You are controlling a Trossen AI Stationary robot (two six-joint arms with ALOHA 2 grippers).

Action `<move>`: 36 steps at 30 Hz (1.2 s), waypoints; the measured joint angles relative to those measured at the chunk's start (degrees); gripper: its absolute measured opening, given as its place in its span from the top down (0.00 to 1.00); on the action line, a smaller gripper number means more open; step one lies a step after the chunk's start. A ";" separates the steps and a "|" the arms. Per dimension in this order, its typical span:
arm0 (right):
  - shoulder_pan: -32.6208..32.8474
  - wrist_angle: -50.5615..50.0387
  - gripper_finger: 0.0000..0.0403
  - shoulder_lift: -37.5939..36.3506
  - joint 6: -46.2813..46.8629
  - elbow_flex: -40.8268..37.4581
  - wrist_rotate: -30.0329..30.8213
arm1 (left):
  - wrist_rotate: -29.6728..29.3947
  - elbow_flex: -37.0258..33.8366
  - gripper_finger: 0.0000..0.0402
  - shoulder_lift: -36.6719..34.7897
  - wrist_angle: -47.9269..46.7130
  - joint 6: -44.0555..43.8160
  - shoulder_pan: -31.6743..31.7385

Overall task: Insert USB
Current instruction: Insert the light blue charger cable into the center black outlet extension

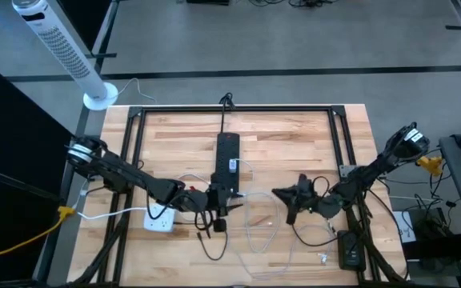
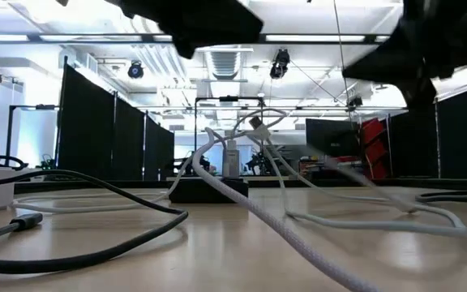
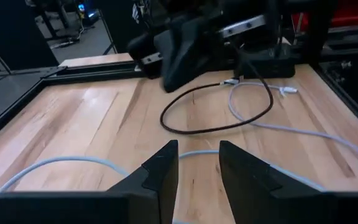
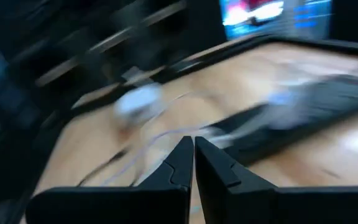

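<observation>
My left end effector (image 1: 216, 202) sits at the near end of the black power strip (image 1: 227, 164), fingers (image 3: 163, 171) parted with only the wooden tabletop (image 3: 92, 118) and a white cable (image 3: 61, 163) between them — nothing pinched. My right end effector (image 1: 282, 194) hovers just right of centre, fingers pressed together, empty. The USB plug (image 2: 255, 123) on that white cable shows only in the low view, raised above the strip.

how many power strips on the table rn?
2. Black power strip lies mid-table, running away from the front edge. White power strip sits front left, beside the left gripper. More could be hidden under the arms.
</observation>
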 joint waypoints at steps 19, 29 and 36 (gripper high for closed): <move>-2.03 -38.66 0.55 25.44 -15.08 27.94 -20.54 | -0.13 0.00 0.73 0.11 -1.66 -0.01 0.52; -3.84 -61.58 0.72 34.93 -12.58 42.74 -21.65 | -0.15 0.00 0.74 0.11 -3.17 -0.11 0.52; -3.98 -61.24 0.98 33.88 -12.57 43.77 -21.79 | -2.01 0.00 0.74 0.11 -4.44 -1.25 0.50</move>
